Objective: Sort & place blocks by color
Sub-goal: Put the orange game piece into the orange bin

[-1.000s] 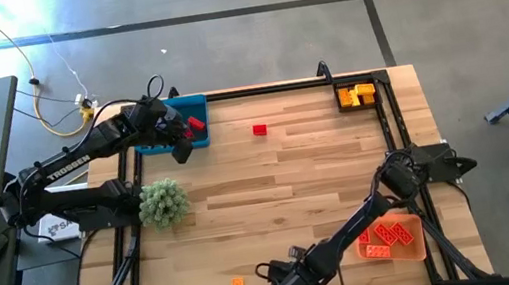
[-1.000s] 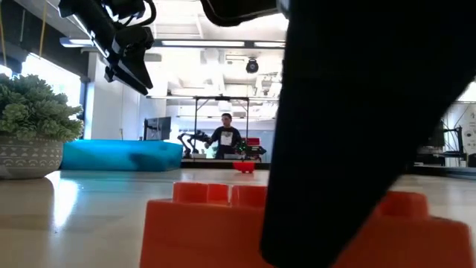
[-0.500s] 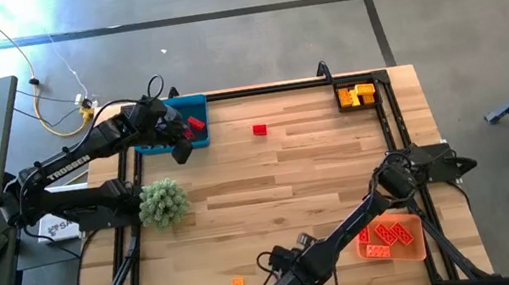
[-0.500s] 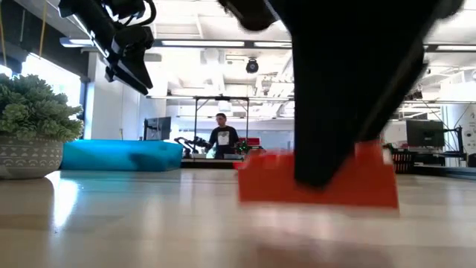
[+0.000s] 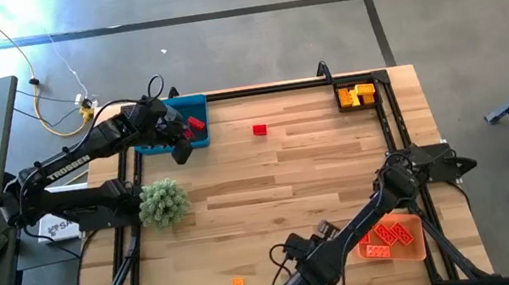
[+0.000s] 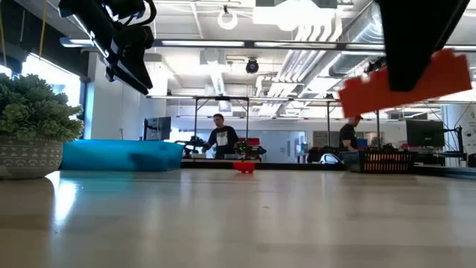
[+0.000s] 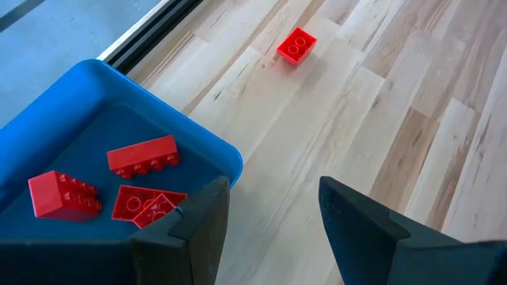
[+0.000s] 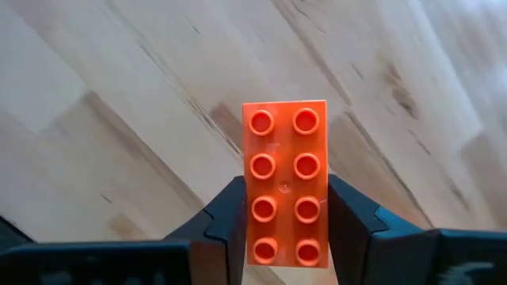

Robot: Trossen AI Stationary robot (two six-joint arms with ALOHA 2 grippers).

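I've got the right gripper (image 8: 285,229) clamped on a long orange block (image 8: 285,184), lifted clear of the table near its front edge, and next I'd carry it to the orange tray (image 5: 414,248) while the left gripper (image 7: 273,210) hangs open beside the blue tray (image 7: 103,87).

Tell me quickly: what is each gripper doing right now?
Left gripper: open, empty, over the blue tray.
Right gripper: shut on an orange brick.

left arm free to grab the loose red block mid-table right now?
Probably yes. The left pincer hangs open and empty beside the blue tray, and the red block lies alone on bare wood with nothing between. The right pincer, holding an orange block, is far off.
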